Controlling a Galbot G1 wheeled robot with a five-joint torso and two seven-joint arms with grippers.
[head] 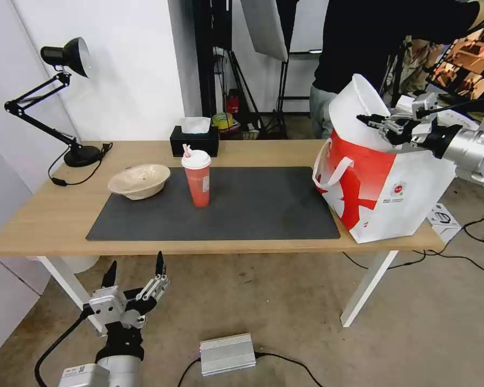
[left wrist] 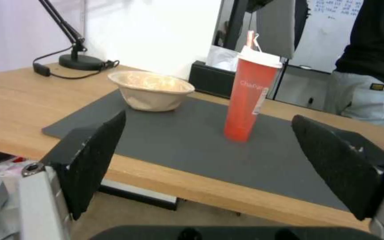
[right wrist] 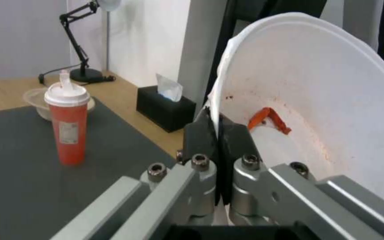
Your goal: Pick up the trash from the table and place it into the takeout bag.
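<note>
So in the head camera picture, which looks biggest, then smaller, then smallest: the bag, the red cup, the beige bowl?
1. takeout bag, by far the biggest.
2. and 3. beige bowl and red cup: the bowl is wider, the cup taller, so they look about alike.

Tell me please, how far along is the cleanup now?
Nothing looks finished yet. In hand: the right gripper is shut on the rim of the white plastic bowl, tilted over the takeout bag. Left: the beige paper-pulp bowl and the red drink cup stand on the dark grey mat. The left gripper is open below the table edge.
</note>
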